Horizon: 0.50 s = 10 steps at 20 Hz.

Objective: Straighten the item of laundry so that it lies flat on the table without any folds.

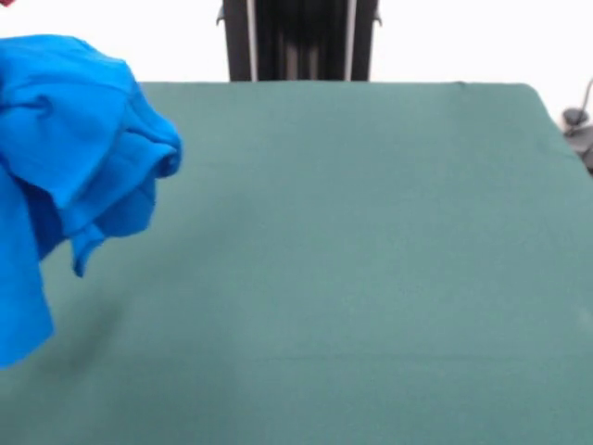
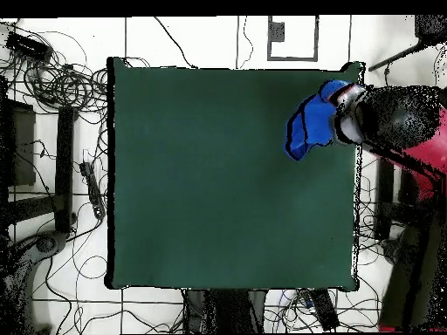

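Blue cloth is hanging bunched and creased: the shirt (image 1: 65, 176) is dangling over one edge of the green bench (image 1: 352, 278), most of which is lying bare. From above, the shirt (image 2: 312, 129) is sitting at the bench (image 2: 218, 174) border, right against the arm (image 2: 393, 118), trailing inward toward the open cloth. The pincer is gripping the shirt. Spreading will probably need a drag toward the bench middle.

1. A large rectangular table covered in dark green cloth (image 2: 218, 174) fills the middle.
2. A small bright blue bunched-up T-shirt (image 2: 312, 126) sits at its upper right edge.
3. The red and black arm (image 2: 406, 131) reaches to the shirt from the right.
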Available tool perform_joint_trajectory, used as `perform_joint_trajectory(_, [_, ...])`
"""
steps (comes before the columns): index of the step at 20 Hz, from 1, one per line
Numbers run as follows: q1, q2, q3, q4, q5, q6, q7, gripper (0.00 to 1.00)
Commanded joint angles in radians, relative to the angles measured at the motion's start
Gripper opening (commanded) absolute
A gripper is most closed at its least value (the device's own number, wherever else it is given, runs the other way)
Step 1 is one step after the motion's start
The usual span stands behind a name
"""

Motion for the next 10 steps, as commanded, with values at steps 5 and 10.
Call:
perform_joint_trajectory(5, [0.166, 0.062, -0.052, -0.077, 0.097, 0.103, 0.397, 0.00])
perform_joint_trajectory(10, [0.222, 0.101, -0.104, -0.128, 0.138, 0.106, 0.458, 0.00])
